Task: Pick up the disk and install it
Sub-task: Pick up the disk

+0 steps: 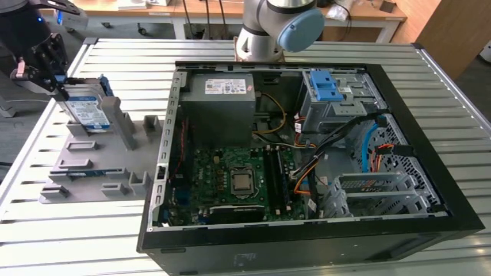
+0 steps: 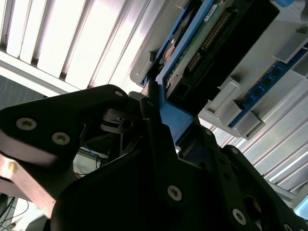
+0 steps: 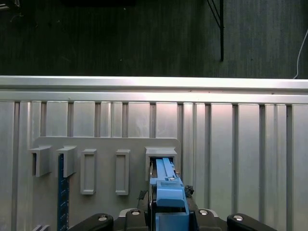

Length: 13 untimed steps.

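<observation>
The claw [image 1: 56, 89] is clamping the upright disk [image 1: 86, 112] in the grey holder [image 1: 84, 172], ten o'clock from the computer case [image 1: 307, 247].

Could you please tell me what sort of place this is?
Probably a robotics lab's PC-assembly bench: an open computer case sits on a slatted metal table, a grey fixture beside it holds the disk, gripped by the arm's hand, and desks stand behind.

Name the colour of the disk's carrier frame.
Blue; the carrier frame shows best in the first wrist view.
</observation>
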Available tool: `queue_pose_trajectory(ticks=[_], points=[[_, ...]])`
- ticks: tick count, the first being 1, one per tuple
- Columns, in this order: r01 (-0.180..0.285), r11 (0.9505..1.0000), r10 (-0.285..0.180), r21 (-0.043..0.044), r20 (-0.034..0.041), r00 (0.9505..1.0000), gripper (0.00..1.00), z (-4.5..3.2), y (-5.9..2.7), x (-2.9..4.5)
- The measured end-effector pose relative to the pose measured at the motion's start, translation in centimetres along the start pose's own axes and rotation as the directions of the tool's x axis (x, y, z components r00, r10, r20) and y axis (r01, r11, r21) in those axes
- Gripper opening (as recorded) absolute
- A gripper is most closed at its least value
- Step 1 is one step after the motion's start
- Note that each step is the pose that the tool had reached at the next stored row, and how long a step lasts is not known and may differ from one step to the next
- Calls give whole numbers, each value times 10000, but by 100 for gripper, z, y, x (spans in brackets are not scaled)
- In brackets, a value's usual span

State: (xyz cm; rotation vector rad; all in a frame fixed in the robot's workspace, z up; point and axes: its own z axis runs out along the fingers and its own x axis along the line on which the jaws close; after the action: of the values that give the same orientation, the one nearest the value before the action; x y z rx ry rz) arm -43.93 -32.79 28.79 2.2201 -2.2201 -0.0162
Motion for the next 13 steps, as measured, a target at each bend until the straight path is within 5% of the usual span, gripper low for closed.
queue_pose_trajectory(ticks=[13], points=[[6, 10000, -6, 0, 0, 10000, 36, -46, 0, -1]])
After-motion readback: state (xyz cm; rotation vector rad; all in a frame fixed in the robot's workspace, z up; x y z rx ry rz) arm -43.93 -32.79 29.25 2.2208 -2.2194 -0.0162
